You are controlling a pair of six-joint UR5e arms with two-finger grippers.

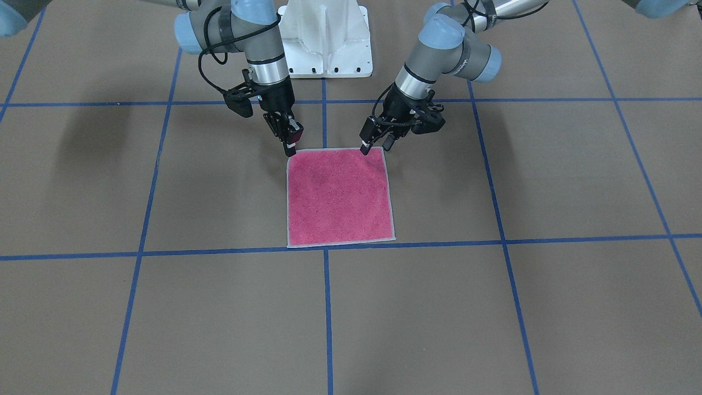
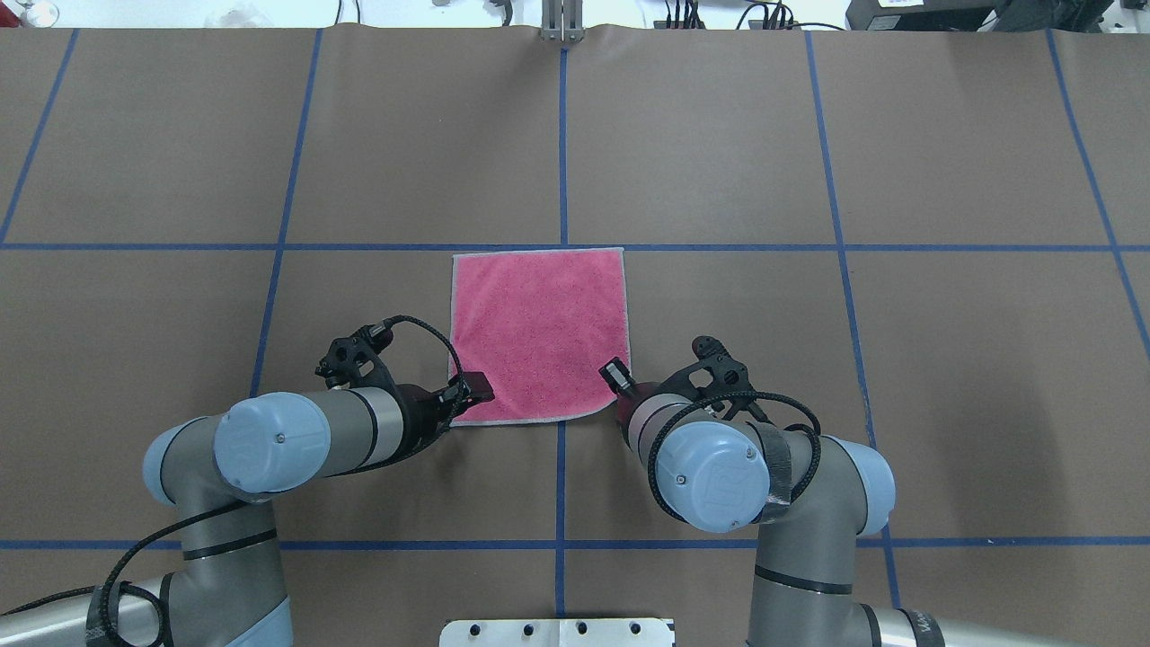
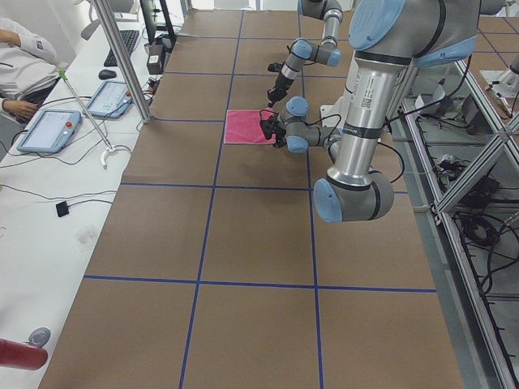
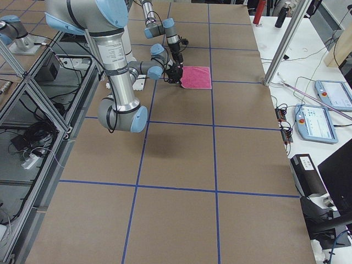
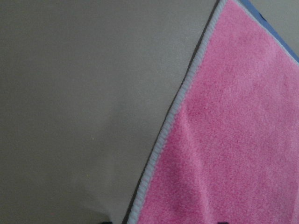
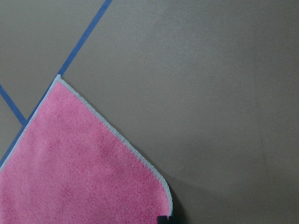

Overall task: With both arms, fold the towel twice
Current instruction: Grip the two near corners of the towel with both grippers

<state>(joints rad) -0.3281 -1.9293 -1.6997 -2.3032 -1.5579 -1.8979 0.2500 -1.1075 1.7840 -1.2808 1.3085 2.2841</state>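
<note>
towel [image 1: 340,197] lies flat, pink face up, mid-table [image 1: 493,307], in front of the white pedestal [image 1: 326,44]. its far edge runs along a blue tape line [image 1: 548,240].
left gripper [image 1: 376,146]: at the near corner on its own side, fingers set apart, tips low at the cloth edge.
right gripper [image 1: 289,147]: at the other near corner, tip at the border. fingers shut. this corner looks slightly curled in the overhead view.

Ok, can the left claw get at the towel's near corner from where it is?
Probably yes: the left claw hangs right at the towel's near corner, which lies flat with nothing covering it.
</note>
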